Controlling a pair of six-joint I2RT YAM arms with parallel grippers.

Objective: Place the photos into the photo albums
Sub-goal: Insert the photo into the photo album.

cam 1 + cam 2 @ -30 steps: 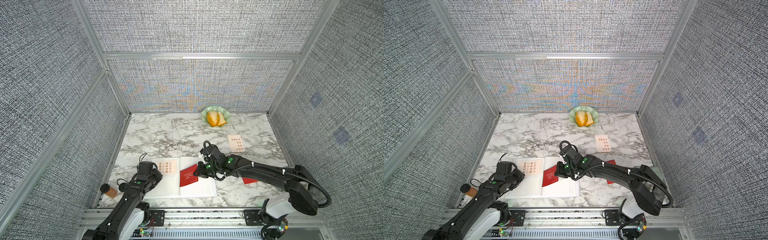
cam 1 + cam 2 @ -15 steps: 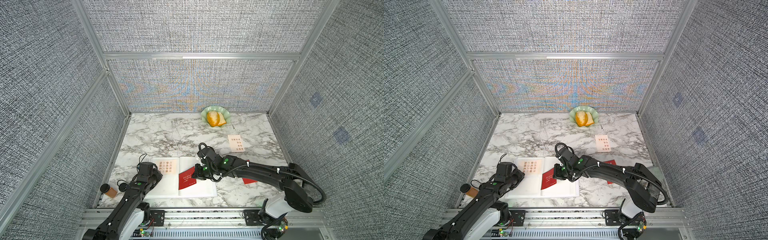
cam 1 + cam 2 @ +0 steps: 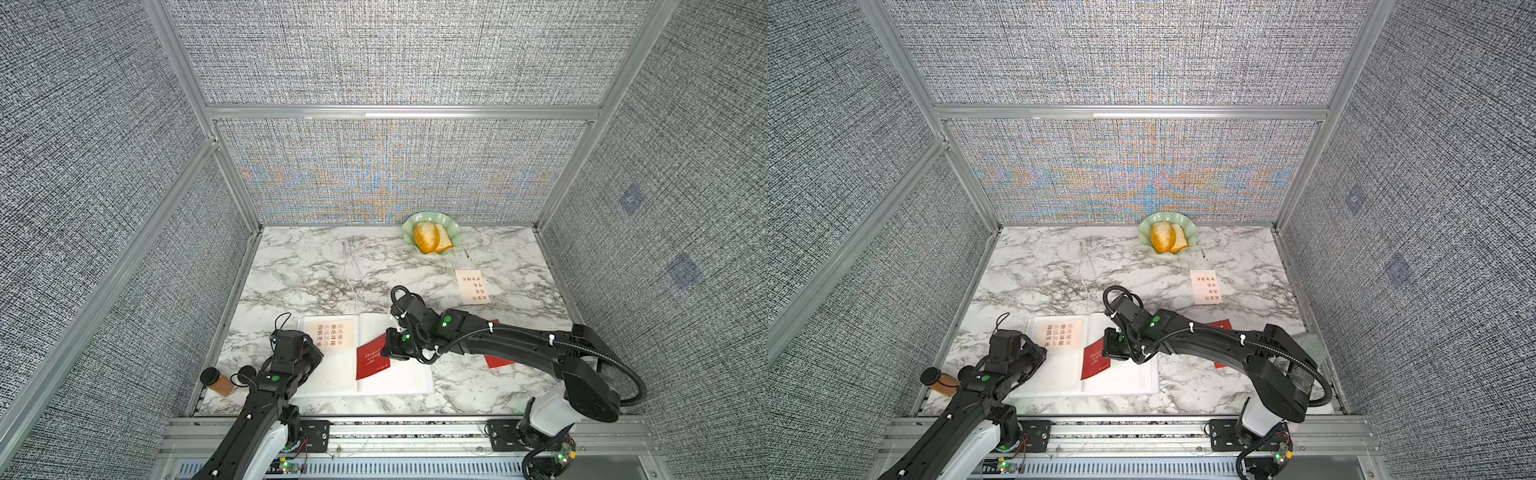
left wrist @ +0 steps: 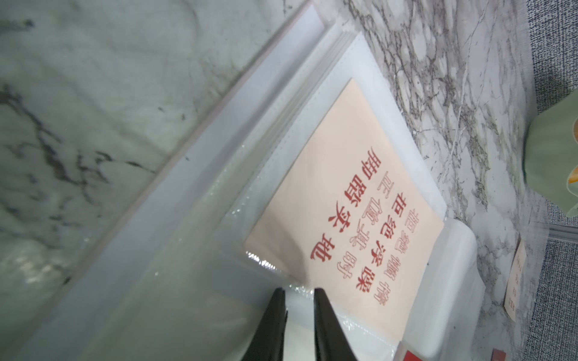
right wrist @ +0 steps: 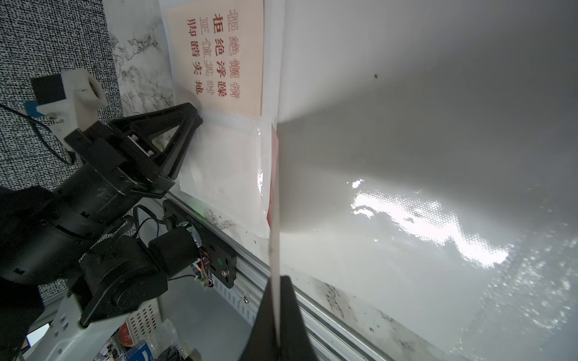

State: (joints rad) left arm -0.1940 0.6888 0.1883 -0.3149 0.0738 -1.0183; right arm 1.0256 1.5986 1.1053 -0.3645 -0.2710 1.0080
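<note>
Red photo point(image 3: 372, 360) pinched between right fingers point(image 5: 262, 326) (tilted), over the open album point(image 3: 397, 380)

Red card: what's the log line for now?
right gripper: shut on red card | red card: over album | left gripper: at album

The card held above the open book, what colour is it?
The card is red with white writing, clearest in a top view.

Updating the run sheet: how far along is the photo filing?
Done: one cream card in the album's left pocket. In hand: right gripper holds a red card over the right page; left gripper at the left page. Left: a loose cream card and a second red card on the table.
</note>
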